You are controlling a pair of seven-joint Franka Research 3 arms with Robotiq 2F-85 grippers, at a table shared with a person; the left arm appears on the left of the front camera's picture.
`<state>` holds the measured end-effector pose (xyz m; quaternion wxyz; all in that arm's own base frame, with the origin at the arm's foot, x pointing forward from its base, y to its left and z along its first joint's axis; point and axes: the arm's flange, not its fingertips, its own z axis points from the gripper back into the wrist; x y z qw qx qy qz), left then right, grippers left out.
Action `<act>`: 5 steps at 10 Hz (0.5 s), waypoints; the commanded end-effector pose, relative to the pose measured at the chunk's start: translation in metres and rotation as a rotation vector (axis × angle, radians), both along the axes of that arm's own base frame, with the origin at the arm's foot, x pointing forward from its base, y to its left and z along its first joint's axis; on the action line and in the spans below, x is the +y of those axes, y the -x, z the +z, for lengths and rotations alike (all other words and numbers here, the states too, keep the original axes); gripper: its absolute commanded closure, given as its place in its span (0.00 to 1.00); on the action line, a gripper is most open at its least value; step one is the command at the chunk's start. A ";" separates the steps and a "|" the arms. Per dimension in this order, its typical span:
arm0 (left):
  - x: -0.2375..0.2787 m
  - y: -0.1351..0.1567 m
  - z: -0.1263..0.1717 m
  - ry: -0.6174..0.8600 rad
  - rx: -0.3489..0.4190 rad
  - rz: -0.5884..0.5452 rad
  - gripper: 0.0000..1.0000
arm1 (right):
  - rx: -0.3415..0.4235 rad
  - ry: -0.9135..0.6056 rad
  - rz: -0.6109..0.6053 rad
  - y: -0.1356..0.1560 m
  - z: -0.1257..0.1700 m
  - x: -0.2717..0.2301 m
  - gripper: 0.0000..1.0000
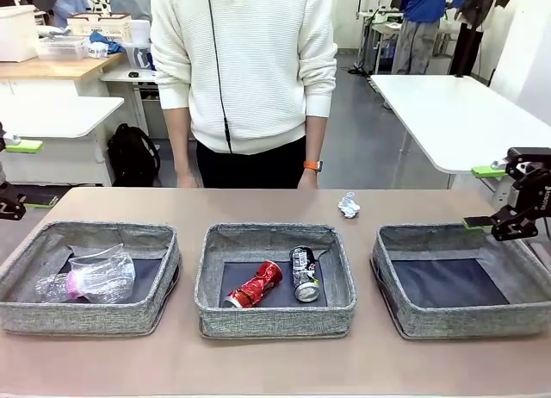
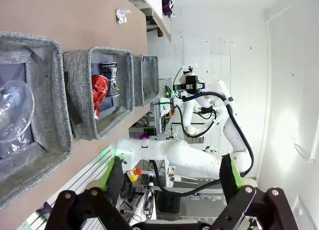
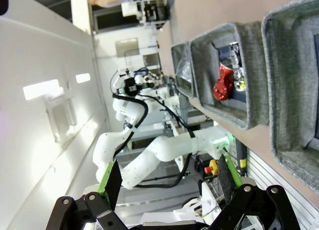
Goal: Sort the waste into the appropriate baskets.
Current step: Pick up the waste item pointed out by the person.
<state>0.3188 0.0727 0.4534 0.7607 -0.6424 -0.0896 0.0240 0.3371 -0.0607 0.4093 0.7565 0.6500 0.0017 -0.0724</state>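
Observation:
Three grey baskets stand in a row. The left basket (image 1: 164, 269) holds a clear plastic cup (image 1: 108, 273) and a bottle with a pink label (image 1: 69, 286). A crushed red can (image 1: 256, 285) and a dark printed can (image 1: 304, 273) lie in the middle basket (image 1: 275, 316). The right basket (image 1: 392, 286) has a bare dark bottom. A white paper wad (image 1: 349, 205) lies on the table beyond the baskets. My left gripper (image 1: 26, 174) hangs open at the left edge and my right gripper (image 1: 482, 195) hangs open over the right basket's far corner. Both hold nothing (image 2: 170, 175) (image 3: 169, 180).
A person in a white sweater (image 1: 250, 62) stands at the table's far side, hands down near the far edge, an orange band on one wrist (image 1: 312, 165). Bare tabletop (image 1: 275, 363) runs in front of the baskets and around the wad.

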 end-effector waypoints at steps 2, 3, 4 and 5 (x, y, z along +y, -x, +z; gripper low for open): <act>0.000 -0.001 0.003 0.021 -0.026 0.001 0.00 | 0.007 -0.010 0.002 -0.002 0.005 -0.001 0.00; 0.000 -0.001 0.003 0.021 -0.026 0.001 0.00 | 0.007 -0.010 0.002 -0.002 0.005 -0.001 0.00; 0.000 -0.001 0.003 0.021 -0.026 0.001 0.00 | 0.007 -0.010 0.002 -0.002 0.005 -0.001 0.00; 0.000 -0.001 0.003 0.021 -0.026 0.001 0.00 | 0.007 -0.010 0.002 -0.002 0.005 -0.001 0.00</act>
